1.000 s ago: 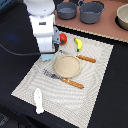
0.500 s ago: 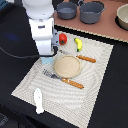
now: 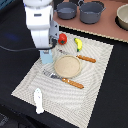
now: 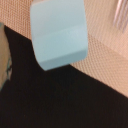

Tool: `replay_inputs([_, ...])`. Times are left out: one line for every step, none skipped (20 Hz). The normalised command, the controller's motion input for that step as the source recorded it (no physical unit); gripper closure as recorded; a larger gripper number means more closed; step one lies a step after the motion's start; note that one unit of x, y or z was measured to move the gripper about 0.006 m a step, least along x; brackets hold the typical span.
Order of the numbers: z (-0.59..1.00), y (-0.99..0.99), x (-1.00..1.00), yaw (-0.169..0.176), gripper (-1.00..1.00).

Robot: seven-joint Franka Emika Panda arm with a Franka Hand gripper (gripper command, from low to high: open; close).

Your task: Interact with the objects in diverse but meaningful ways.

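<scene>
From the exterior view I see my white robot arm (image 3: 41, 22) hanging low over the beige woven placemat (image 3: 100, 65), at the mat's edge toward the exterior view's left. The gripper is hidden under the arm's body there, and the wrist view shows no fingers, so I cannot tell whether it is released or clenched. The pale blue-white carton (image 3: 46, 56) sits directly beneath the arm, on the mat near its border with the black table (image 3: 112, 105); in the wrist view the carton (image 4: 59, 31) fills much of the picture. Just beside the arm lies the red tomato (image 3: 62, 38), and near it the yellow banana (image 3: 78, 44). A round tan plate (image 3: 67, 65) rests mid-mat between two orange-handled utensils (image 3: 86, 59). The small white elongated piece (image 3: 38, 99) lies on the mat near its lower edge. Two dark grey two-handled pots (image 3: 92, 11) stand close together on the wooden counter.
</scene>
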Motion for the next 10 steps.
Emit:
replay_inputs([0.57,-0.54,0.58,-0.079,-1.0])
replay_inputs([0.51,-0.56,0.57,-0.078,-1.0])
replay_inputs([0.46,-0.58,0.57,-0.077,-1.0])
replay_inputs([0.36,-0.61,0.55,-0.075,-1.0])
replay_inputs([0.29,-0.62,0.55,-0.072,-1.0])
replay_inputs([0.2,-0.6,0.54,-0.057,-1.0])
replay_inputs([0.11,-0.61,0.53,-0.041,-1.0])
replay_inputs([0.0,-0.7,0.46,-0.041,-1.0])
replay_inputs([0.01,-0.73,0.42,-0.061,-1.0])
replay_inputs([0.0,-0.69,0.39,-0.061,-1.0])
